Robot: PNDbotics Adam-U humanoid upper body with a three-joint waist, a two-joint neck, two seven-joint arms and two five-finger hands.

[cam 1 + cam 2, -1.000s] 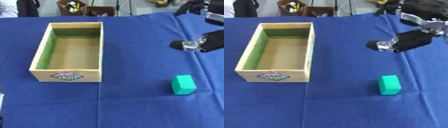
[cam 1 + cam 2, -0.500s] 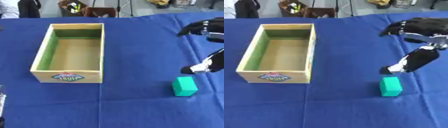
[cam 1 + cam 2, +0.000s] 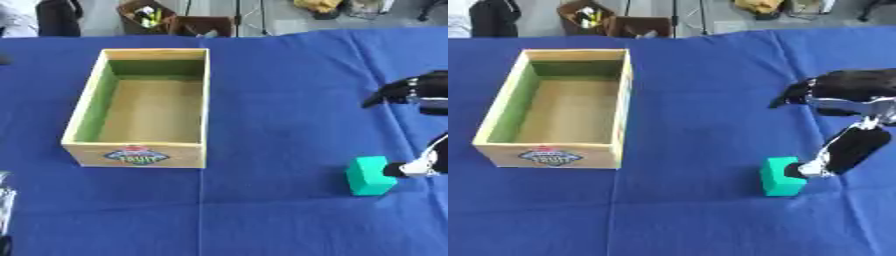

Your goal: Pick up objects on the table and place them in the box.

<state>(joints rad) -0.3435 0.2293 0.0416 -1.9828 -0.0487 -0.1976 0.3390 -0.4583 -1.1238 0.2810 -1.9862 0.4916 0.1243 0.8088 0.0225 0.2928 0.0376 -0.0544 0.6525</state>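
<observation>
A teal green block (image 3: 781,176) lies on the blue tablecloth at the front right. My right hand (image 3: 846,91) comes in from the right edge, above and behind the block. Its dark fingers (image 3: 794,95) are spread and point left, and one black digit (image 3: 849,147) reaches down so that its dark tip hovers above the block's right side. Nothing is curled round the block. The wooden box (image 3: 138,156), green inside with a label on its front wall, stands open and holds nothing, at the left. A grey sliver of my left hand (image 3: 4,200) shows at the lower left edge.
The blue cloth (image 3: 280,125) covers the whole table between box and block. Beyond the far edge stand a dark bin (image 3: 144,15) with bits in it and other floor clutter.
My right hand has come from the far right toward the front, down to the block. One digit tip now hovers above the block's right side. Block and box have not moved.
</observation>
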